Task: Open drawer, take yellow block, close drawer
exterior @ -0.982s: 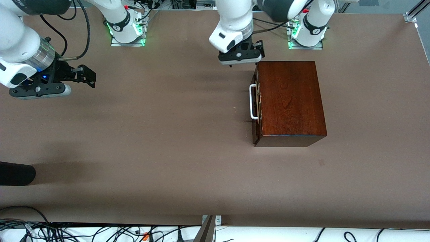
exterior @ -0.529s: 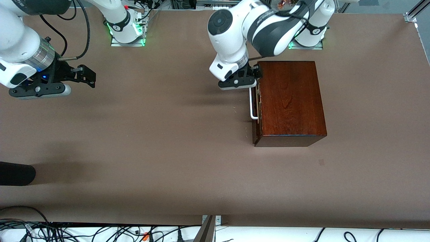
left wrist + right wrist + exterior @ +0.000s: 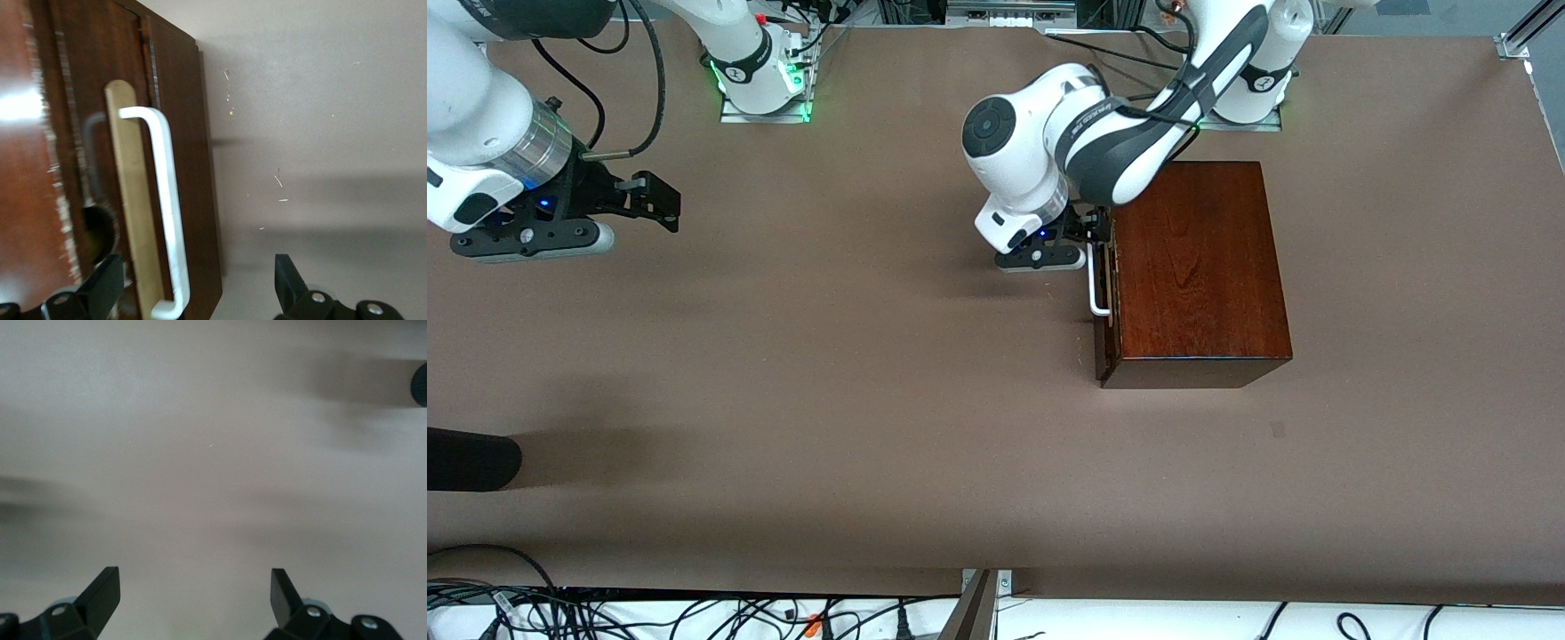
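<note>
The dark mahogany box (image 3: 1196, 267) stands on the table toward the left arm's end. Its drawer front (image 3: 1105, 293) faces the right arm's end and looks shut, with the white U-shaped handle (image 3: 1094, 289) on it. My left gripper (image 3: 1092, 238) is low at the handle's end nearest the arm bases. In the left wrist view it is open (image 3: 198, 273), with one finger (image 3: 107, 283) by the drawer front and the other over the table, the handle (image 3: 167, 207) between them. The yellow block is hidden. My right gripper (image 3: 660, 203) waits open and empty (image 3: 193, 587) above the table at the right arm's end.
A dark rounded object (image 3: 471, 458) juts in at the right arm's end of the table, nearer the front camera; it also shows in the right wrist view (image 3: 420, 383). Cables (image 3: 694, 613) lie along the table's front edge.
My left arm has come down and moved along the box's front, bringing its open gripper from the box's corner to the handle. The right arm has not moved.
</note>
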You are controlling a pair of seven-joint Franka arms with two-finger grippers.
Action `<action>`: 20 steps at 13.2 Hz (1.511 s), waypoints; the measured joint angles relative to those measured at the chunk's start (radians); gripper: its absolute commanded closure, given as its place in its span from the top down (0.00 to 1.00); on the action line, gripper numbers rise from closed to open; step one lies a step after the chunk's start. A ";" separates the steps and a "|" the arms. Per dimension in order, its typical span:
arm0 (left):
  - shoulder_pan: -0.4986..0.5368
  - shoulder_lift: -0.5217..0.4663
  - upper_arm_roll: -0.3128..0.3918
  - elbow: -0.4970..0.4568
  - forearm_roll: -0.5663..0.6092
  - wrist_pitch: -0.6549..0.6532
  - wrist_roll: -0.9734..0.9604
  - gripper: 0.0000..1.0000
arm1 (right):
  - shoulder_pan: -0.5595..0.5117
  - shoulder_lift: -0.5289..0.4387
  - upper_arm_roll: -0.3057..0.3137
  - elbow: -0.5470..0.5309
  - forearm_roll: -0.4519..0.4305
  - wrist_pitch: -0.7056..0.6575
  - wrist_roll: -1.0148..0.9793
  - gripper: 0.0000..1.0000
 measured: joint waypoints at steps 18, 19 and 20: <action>0.000 0.082 0.010 0.000 0.031 0.040 -0.015 1.00 | 0.000 0.000 -0.002 0.000 0.000 -0.002 0.000 1.00; 0.000 0.082 0.010 0.000 0.031 0.043 -0.023 1.00 | 0.000 0.000 -0.002 0.000 0.000 -0.002 0.000 1.00; 0.000 0.082 0.010 0.000 0.031 0.046 -0.027 1.00 | 0.000 0.000 -0.002 0.000 0.000 -0.002 0.000 1.00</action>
